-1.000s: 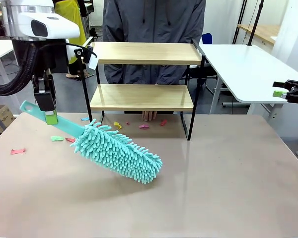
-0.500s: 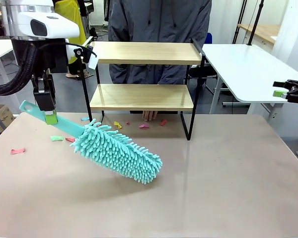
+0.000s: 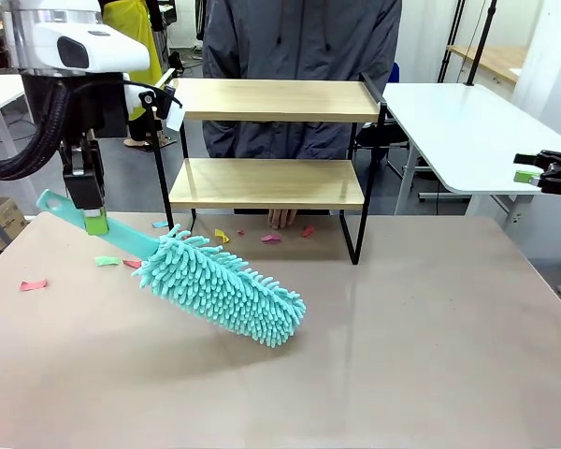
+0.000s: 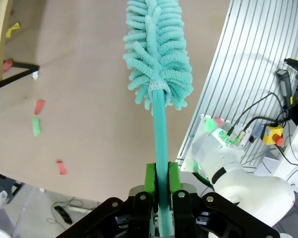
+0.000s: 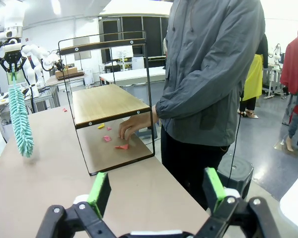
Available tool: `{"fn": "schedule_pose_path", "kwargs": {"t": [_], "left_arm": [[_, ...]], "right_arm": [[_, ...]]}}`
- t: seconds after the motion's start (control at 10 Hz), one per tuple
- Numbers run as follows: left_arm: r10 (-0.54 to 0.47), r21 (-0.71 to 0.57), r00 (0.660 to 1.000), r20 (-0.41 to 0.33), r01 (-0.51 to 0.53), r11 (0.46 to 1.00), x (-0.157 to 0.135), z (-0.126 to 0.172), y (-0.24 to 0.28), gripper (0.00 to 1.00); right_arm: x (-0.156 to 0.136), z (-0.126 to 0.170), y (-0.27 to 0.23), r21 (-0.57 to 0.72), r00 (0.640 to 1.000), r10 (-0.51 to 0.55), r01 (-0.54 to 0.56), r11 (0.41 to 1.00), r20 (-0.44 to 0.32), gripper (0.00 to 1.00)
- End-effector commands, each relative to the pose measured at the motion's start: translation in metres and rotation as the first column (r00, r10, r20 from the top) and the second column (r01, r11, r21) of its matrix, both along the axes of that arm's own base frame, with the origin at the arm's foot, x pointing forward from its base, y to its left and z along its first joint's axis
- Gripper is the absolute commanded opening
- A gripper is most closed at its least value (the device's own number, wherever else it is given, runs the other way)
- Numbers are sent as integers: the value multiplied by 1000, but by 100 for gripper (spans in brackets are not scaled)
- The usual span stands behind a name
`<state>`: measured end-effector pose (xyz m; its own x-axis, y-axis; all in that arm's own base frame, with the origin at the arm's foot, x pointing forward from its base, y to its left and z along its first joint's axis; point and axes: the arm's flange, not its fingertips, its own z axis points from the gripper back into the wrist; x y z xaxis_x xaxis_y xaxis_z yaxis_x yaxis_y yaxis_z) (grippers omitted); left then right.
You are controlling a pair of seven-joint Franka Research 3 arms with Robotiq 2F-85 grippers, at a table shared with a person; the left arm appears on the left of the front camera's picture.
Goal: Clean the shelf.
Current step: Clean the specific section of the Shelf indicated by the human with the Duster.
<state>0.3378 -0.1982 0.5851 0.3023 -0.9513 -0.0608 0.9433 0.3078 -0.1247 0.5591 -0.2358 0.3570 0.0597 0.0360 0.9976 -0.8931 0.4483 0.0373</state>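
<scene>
Beige table point(image 3: 430, 355) with shelf point(image 3: 271, 182), left gripper point(image 3: 95, 221) clamped on teal duster point(image 3: 220, 285); right gripper point(image 5: 156, 192) spread

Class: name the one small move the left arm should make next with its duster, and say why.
Probably move the duster toward the scraps near the shelf to sweep them. The left hand is shut on its handle, the head tilted over the table; both boards of the shelf look bare, and the paper scraps lie on the table.

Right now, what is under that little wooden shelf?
Under the shelf, on the table, lie yellow, pink and red paper scraps, with the person's hand resting beside them. From the front, the lower board covers the wrist behind.
</scene>
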Motion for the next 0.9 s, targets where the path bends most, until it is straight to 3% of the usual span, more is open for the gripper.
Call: {"fn": "schedule_pose_path", "kwargs": {"t": [0.0, 0.2, 0.4, 0.5, 0.6, 0.8], "left_arm": [[37, -47, 999, -9, -37, 998, 5, 0, -16, 13], [146, -90, 989, 25, -143, 986, 2, -16, -50, 13], [316, -144, 948, 34, -309, 940, -4, -28, -76, 13], [411, -167, 912, 25, -401, 901, -8, -33, -91, 13], [520, -143, 853, 53, -509, 849, -14, -41, -103, 13], [633, -183, 769, 91, -612, 770, -31, -47, -119, 13]], "right_arm": [[-1, 5, 3, -1, 1000, -3, 3, 1000, -13, 100], [-1, 5, 3, -1, 1000, -3, 3, 1000, -13, 100], [-1, 5, 3, -1, 1000, -3, 3, 1000, -13, 100], [-1, 5, 3, -1, 1000, -3, 3, 1000, -13, 100], [-1, 5, 3, -1, 1000, -3, 3, 1000, -13, 100], [-1, 5, 3, -1, 1000, -3, 3, 1000, -13, 100]]}}
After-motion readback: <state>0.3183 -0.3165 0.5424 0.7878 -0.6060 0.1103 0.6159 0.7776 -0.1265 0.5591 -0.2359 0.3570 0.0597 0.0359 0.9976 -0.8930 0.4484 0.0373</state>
